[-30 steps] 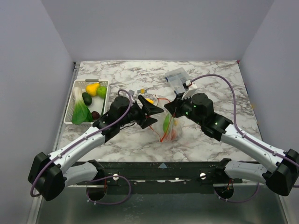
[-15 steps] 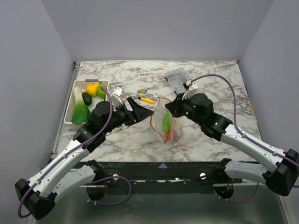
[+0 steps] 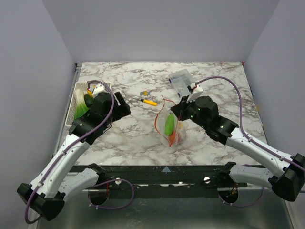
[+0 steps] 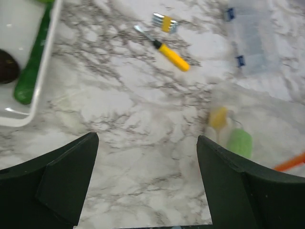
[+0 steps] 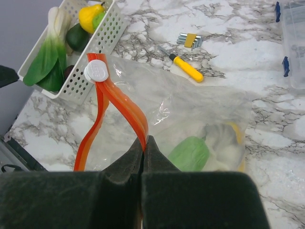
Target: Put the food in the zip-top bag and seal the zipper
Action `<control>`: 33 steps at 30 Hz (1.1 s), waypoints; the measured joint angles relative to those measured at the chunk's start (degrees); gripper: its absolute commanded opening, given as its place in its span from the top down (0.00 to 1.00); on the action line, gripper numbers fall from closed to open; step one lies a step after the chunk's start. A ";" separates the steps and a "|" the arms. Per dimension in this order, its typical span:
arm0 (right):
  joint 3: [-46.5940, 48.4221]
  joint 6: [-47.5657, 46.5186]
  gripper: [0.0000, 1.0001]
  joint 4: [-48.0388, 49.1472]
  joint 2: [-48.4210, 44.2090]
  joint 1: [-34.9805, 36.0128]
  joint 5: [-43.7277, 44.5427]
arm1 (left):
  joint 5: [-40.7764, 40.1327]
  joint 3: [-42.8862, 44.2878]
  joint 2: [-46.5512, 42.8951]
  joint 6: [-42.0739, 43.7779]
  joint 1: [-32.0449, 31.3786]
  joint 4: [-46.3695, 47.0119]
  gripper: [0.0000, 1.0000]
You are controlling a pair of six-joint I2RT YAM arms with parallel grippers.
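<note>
Zip-top bag (image 5: 162, 90), pinched at its zipper (image 5: 120, 104), holds green food (image 5: 189, 153).

Mine: left arm (image 3: 66, 155) and right arm (image 3: 255, 147), white tubular links, black joint housings, black base blocks. One purple cable (image 3: 224, 78) runs along each. My jaws: matte black, broad, wedge-shaped, smooth-faced.

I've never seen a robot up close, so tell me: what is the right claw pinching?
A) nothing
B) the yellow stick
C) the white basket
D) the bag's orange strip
D: the right wrist view shows the right claw shut on the orange strip of the bag.
</note>
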 measured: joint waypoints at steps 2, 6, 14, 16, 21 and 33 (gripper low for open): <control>0.00 -0.24 0.99 -0.33 -0.07 0.00 0.13 | -0.90 0.00 1.90 1.14 4.57 -2.56 0.16; 0.00 -0.79 0.99 -0.79 -0.07 0.00 0.52 | -0.94 -1.31 4.28 3.15 13.70 -4.90 0.30; 0.00 -1.62 0.99 -1.07 -0.07 0.00 0.98 | -0.57 -3.37 13.20 3.74 24.79 -4.04 0.51; 0.00 -1.68 0.99 -1.07 -0.07 0.00 1.18 | -0.61 -4.09 14.95 3.39 26.08 -3.52 0.52; -0.31 -1.70 0.99 -0.98 -0.07 0.00 1.22 | -1.22 -4.00 24.00 2.91 29.07 -0.70 0.55; -1.84 -1.68 0.99 -0.28 -0.02 0.00 1.11 | -1.25 1.95 38.16 4.57 32.89 0.59 0.53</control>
